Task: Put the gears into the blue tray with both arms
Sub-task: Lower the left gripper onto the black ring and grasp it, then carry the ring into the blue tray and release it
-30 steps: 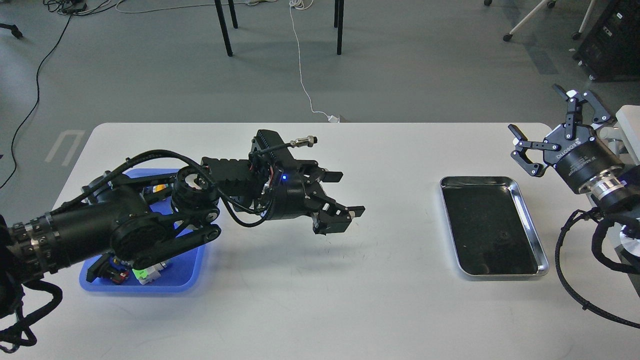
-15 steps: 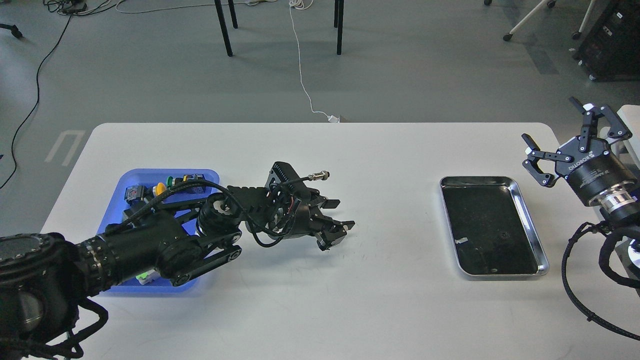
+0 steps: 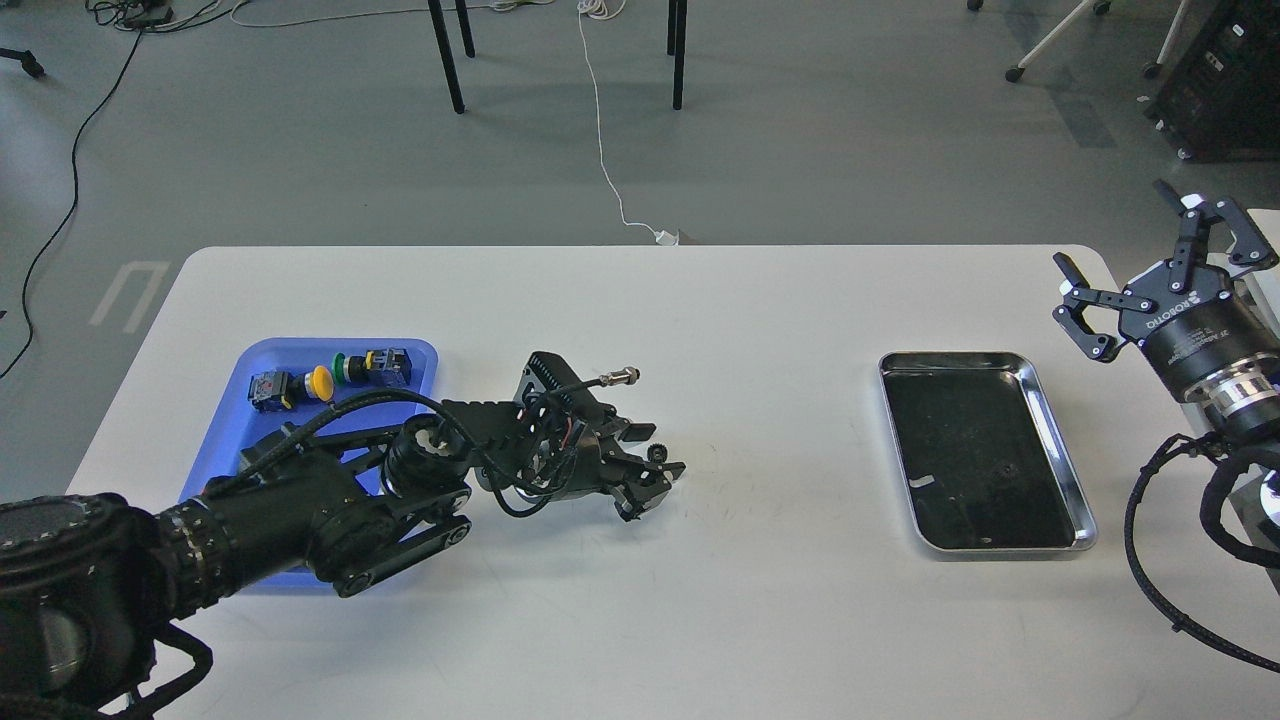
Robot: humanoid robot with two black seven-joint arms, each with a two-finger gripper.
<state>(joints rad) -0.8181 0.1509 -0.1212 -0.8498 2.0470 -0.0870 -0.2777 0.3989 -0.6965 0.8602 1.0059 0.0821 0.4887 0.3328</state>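
A tiny black toothed gear (image 3: 657,455) lies on the white table (image 3: 760,600) near its middle. My left gripper (image 3: 655,451) is low over the table, open, with one finger on each side of the gear; I cannot tell whether they touch it. The blue tray (image 3: 300,345) sits at the left, its near half hidden under my left arm. My right gripper (image 3: 1113,227) hangs open and empty above the table's far right corner.
Coloured-capped push-button switches (image 3: 290,386) (image 3: 372,365) lie in the far part of the blue tray. A shiny steel tray (image 3: 886,400) with a dark inside sits at the right. Beyond the table are chair legs and cables on the grey floor.
My left arm has come lower over the blue tray, and its gripper has sunk to the table and shifted a little left; the gear now shows between its fingers. My right gripper has drawn back to the right.
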